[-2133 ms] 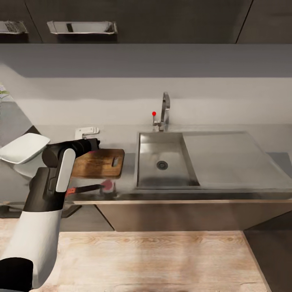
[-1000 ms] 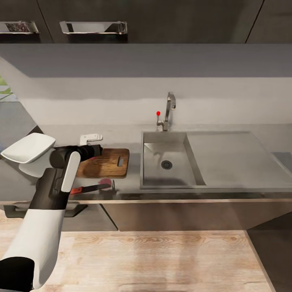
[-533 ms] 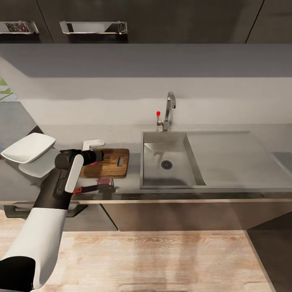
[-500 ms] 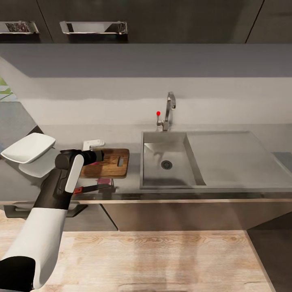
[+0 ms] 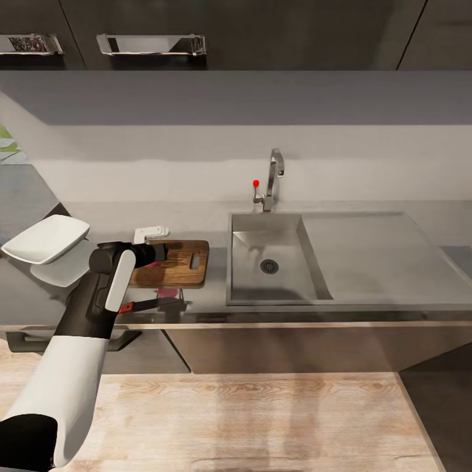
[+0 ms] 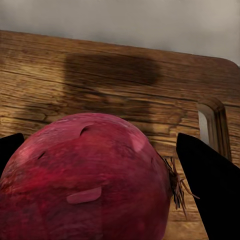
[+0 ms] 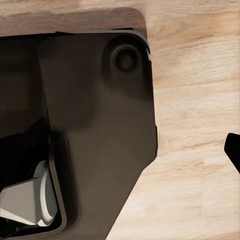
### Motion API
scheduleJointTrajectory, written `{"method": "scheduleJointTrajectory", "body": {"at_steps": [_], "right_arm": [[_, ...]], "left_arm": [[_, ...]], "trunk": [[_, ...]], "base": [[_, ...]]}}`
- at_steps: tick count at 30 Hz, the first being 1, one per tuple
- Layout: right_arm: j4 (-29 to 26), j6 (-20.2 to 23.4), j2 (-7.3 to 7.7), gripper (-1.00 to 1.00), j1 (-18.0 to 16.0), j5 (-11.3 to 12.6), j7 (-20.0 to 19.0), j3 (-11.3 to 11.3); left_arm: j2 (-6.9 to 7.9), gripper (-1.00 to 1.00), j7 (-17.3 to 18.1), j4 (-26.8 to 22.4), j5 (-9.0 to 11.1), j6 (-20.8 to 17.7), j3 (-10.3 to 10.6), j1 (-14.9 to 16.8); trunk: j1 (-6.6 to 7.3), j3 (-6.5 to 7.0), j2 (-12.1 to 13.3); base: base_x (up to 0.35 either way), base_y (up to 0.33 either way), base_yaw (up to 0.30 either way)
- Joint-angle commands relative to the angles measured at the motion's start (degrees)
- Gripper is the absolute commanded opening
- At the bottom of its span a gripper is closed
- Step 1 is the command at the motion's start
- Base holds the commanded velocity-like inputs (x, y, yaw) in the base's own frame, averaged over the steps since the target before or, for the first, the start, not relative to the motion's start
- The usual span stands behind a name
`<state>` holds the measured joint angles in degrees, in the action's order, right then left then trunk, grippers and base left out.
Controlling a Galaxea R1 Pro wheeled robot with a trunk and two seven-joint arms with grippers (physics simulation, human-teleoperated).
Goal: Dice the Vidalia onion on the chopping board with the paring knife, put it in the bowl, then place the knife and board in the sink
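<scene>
A robot stands facing a kitchen counter, seen from its head camera looking down. The grey countertop (image 5: 196,219) runs across the scene above cabinets, with a pale wood floor (image 5: 249,419) in front.

The robot's left arm reaches forward over the counter's left part. Its left gripper (image 5: 159,252) sits over the near-left part of a brown wooden chopping board (image 5: 187,262), which lies flat on the counter just left of the sink (image 5: 275,262). The board's small handle slot faces the sink.

In the left wrist view, the left gripper (image 6: 107,185) has its two dark fingers (image 6: 212,185) set on either side of a round reddish-purple onion (image 6: 87,180). The jaws are spread about as wide as the onion and close against its sides, gripping it. The wooden board lies right behind the onion; whether the onion rests on the board or is held just above it cannot be told.

A knife (image 5: 147,304) with a red handle and dark blade lies on the counter's front edge, just in front of the board and apart from it. A shallow white bowl (image 5: 46,239) sits at the far left, well apart from the board. The steel sink basin has a round dark drain, a flat drainboard to its right, and a tap (image 5: 272,177) with a red knob behind it.

The right wrist view shows a dark part of the robot (image 7: 85,125) over the wood floor, with a sliver of one dark finger (image 7: 233,150) at the picture's edge; how the right jaws stand cannot be told.
</scene>
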<state>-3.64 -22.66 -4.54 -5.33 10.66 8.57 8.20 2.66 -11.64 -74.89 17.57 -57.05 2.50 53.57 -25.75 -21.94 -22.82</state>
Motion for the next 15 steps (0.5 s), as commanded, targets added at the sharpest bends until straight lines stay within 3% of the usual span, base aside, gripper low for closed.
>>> {"method": "scheduleJointTrajectory", "body": {"at_steps": [1,15], "right_arm": [[0.04,-0.19,0.00,1.00,-0.03,0.47,0.22,0.52],[-0.05,-3.07,0.06,1.00,-0.03,0.15,0.17,0.91]], "left_arm": [[0.06,-1.00,-0.66,-0.05,0.54,-0.17,0.16,0.05],[-0.06,-1.00,-0.65,-0.40,0.53,-0.17,0.42,0.05]], "trunk": [[-0.03,-0.09,-0.10],[-0.03,-0.09,-0.10]], "base": [[0.000,0.000,0.000],[0.002,-0.001,0.000]]}}
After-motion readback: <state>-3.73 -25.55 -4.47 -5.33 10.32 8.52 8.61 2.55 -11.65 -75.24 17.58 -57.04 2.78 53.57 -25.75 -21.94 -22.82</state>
